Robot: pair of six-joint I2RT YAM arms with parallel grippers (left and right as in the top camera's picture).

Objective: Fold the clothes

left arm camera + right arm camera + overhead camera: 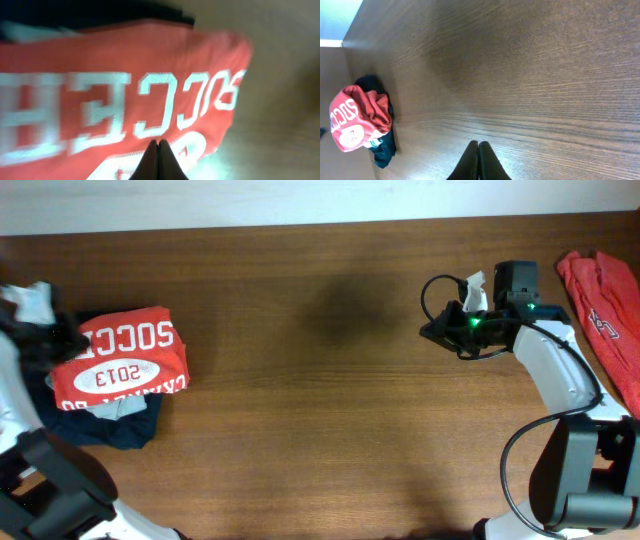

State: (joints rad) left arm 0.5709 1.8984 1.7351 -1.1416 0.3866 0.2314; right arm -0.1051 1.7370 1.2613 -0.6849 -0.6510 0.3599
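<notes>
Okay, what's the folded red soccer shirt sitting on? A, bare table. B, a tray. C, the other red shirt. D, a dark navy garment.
D: a dark navy garment sticks out from under the folded red shirt at its lower edge.

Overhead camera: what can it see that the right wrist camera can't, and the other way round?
Only overhead: the crumpled orange-red T-shirt at the table's right edge, and the robot's white right arm. Only right wrist: the right gripper close up, its black fingers shut together, holding nothing. Both: the folded orange-red T-shirt with white SOCCER 2013 print lying on dark clothes, and the brown wooden table.
</notes>
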